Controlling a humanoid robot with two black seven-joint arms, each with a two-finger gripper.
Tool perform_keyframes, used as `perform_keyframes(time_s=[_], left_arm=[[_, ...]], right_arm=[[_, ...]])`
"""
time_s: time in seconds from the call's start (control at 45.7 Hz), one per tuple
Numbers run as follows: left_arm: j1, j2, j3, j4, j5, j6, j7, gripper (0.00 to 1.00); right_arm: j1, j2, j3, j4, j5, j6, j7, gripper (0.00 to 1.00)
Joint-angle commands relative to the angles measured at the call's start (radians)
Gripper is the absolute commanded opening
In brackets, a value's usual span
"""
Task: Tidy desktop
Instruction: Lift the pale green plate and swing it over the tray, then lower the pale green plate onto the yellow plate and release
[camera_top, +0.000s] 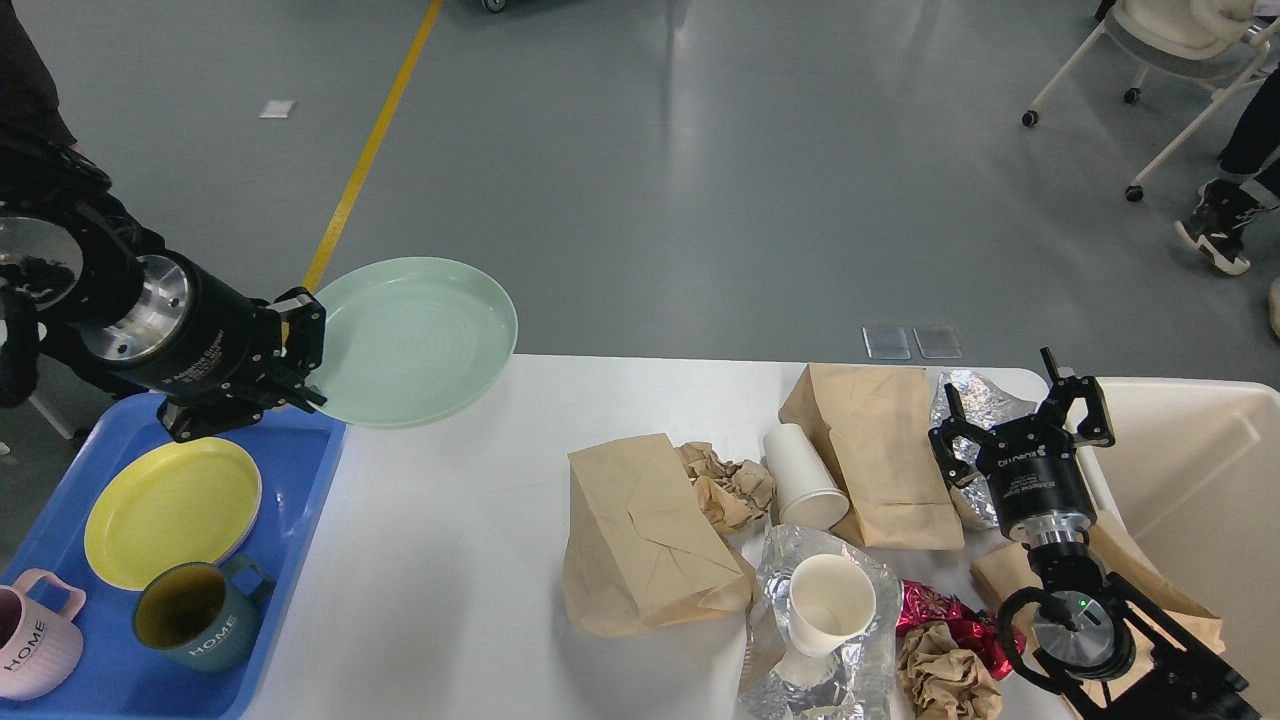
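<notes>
Both jaws above desktop (450, 560)

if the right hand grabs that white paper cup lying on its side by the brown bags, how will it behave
The paper cup looks thin-walled and empty, so it is probably very light and may crush under a firm squeeze. Lying on its side on the desktop, it could roll if nudged, though the brown bag beside it would likely stop it.
</notes>
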Motion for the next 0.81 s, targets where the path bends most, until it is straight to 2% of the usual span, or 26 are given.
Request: perform_keyframes(time_s=[0.0, 0.197, 0.35, 0.438, 0.613, 0.7, 0.788], left_arm=[[0.057, 0.091, 0.057, 0.053, 0.027, -0.014, 0.003, 0.0], [0.195, 0.316, 0.043, 0.227, 0.17, -0.014, 0.008, 0.0], [0.374, 0.453, -0.022, 0.431, 0.24, -0.019, 0.046, 0.0], [0.538, 0.485, -0.133, 0.553, 0.251, -0.019, 0.071, 0.0], [0.931, 0.491, -0.462, 0.771, 0.317, -0.003, 0.127, 0.0], [1.04, 0.488, -0.59, 0.816, 0.351, 0.004, 0.132, 0.0], [1.089, 0.481, -0.653, 0.857, 0.383, 0.037, 0.13, 0.0]], right_arm=[[0.0, 0.0, 0.0, 0.0, 0.0, 0.0, 0.0, 1.0], [0.0, 0.0, 0.0, 0.0, 0.0, 0.0, 0.0, 1.0], [-0.002, 0.0, 0.0, 0.0, 0.0, 0.0, 0.0, 1.0], [0.0, 0.0, 0.0, 0.0, 0.0, 0.0, 0.0, 1.0], [0.002, 0.002, 0.002, -0.003, 0.0, -0.002, 0.0, 1.0], [0.002, 0.002, 0.002, -0.003, 0.0, -0.002, 0.0, 1.0], [0.002, 0.002, 0.002, -0.003, 0.0, 0.0, -0.001, 1.0]])
